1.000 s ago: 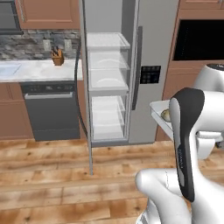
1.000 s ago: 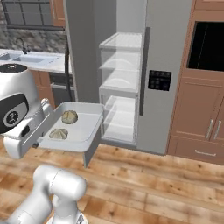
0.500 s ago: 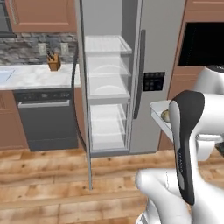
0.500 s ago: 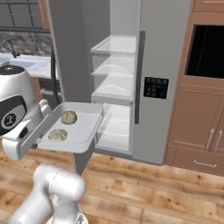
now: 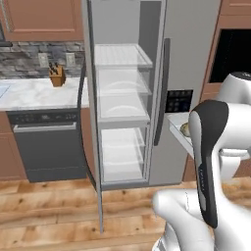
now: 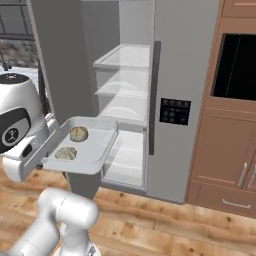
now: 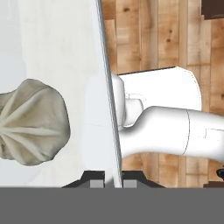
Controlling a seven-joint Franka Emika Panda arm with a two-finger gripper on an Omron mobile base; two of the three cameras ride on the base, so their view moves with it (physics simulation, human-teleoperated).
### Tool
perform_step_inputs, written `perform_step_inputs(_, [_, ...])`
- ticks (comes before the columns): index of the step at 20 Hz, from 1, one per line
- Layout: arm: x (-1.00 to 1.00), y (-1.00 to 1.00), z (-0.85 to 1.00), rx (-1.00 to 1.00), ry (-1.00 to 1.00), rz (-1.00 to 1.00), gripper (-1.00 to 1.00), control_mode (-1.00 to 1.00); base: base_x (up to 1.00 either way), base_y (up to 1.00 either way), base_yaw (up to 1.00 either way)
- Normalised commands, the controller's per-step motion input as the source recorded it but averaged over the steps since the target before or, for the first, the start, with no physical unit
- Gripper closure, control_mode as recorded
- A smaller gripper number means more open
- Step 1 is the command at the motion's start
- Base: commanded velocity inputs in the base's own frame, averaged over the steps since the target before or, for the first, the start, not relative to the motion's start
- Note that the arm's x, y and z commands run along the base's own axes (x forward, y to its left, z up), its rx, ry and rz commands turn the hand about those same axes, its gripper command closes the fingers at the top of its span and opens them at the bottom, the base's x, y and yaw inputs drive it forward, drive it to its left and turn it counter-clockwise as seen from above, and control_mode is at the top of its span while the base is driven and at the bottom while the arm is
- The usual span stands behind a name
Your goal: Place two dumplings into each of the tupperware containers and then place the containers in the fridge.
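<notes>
My gripper (image 7: 111, 183) is shut on the raised rim of a pale tupperware container (image 6: 97, 150), which it holds level in the air in front of the fridge (image 6: 185, 75). Two dumplings lie in that container, one (image 6: 78, 133) farther in and one (image 6: 66, 153) nearer the hand. The hand view has one dumpling (image 7: 30, 122) close up on the tray floor (image 7: 65, 52), left of the gripped rim. The fridge's left door (image 5: 92, 122) stands open on white shelves (image 5: 122, 105). In the left base view the container's edge (image 5: 176, 128) peeks out behind my arm.
A dark dishwasher (image 5: 49, 149) sits under a marble counter (image 5: 39, 93) with a knife block (image 5: 57, 76), left of the fridge. A black wall oven (image 6: 237, 60) and wooden cabinets (image 6: 225, 150) stand to its right. Wooden floor (image 5: 59, 215) lies before the fridge.
Both base views have shifted and the fridge now looms larger: the base has driven closer. The container with its dumplings stays in my shut gripper.
</notes>
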Motion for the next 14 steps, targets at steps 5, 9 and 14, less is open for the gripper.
perform_step_inputs(5, [0.00,0.00,0.00,0.00,0.00,0.00,1.00,1.00,0.79,-0.17,0.00])
perform_step_inputs(9, [0.00,0.00,0.00,0.00,0.00,0.00,1.00,1.00,0.76,-0.01,-0.02])
perform_step_inputs(14, [0.00,0.00,0.00,0.00,0.00,0.00,1.00,1.00,0.78,0.00,0.00])
